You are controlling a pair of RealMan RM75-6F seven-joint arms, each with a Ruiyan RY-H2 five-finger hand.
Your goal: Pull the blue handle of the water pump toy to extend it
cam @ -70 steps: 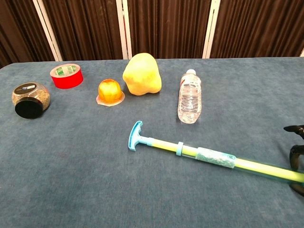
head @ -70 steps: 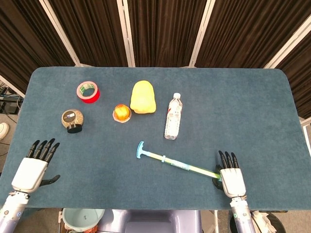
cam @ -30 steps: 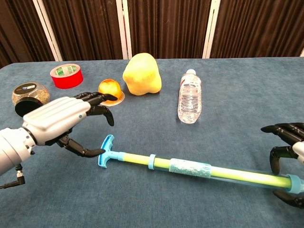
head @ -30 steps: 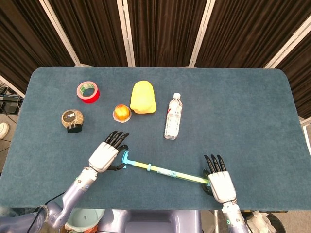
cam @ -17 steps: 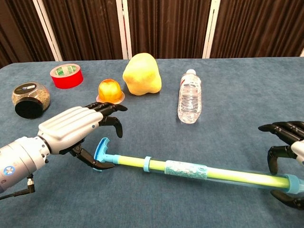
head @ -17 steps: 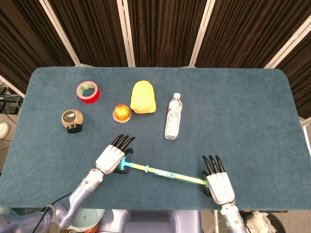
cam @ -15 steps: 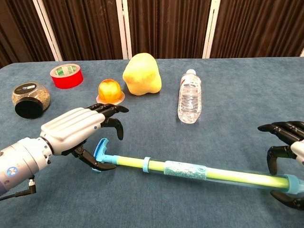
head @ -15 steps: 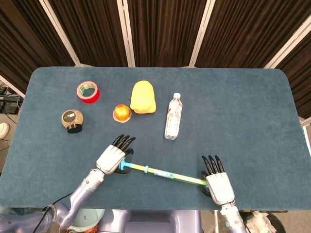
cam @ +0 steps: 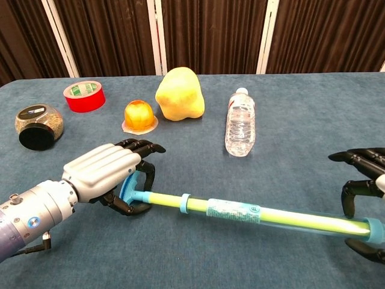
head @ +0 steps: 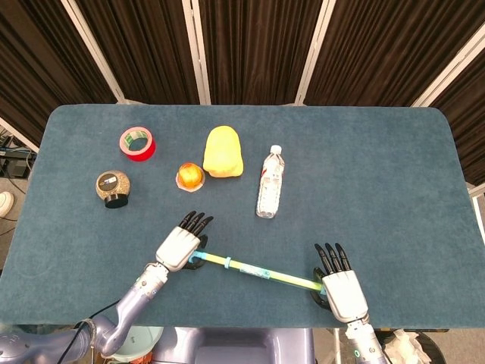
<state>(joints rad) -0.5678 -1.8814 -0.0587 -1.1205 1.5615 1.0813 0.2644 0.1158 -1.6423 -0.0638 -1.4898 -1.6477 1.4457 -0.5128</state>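
Blue carpeted surface [cam: 289,108] carries the water pump toy [cam: 252,215] lying near its front edge. Left robot hand [cam: 111,171] now starts to close its fingers around the blue handle [cam: 128,188], closer than moments ago. Right robot hand [cam: 365,198] cages the tube's far end, fingers spread.

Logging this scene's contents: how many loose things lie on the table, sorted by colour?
Red: 1, tape roll
Orange: 1, jelly cup
Yellow: 1, soft lump
Clear: 1, water bottle
Dark-lidded: 1, jar
Blue-green: 1, pump toy
Total: 6
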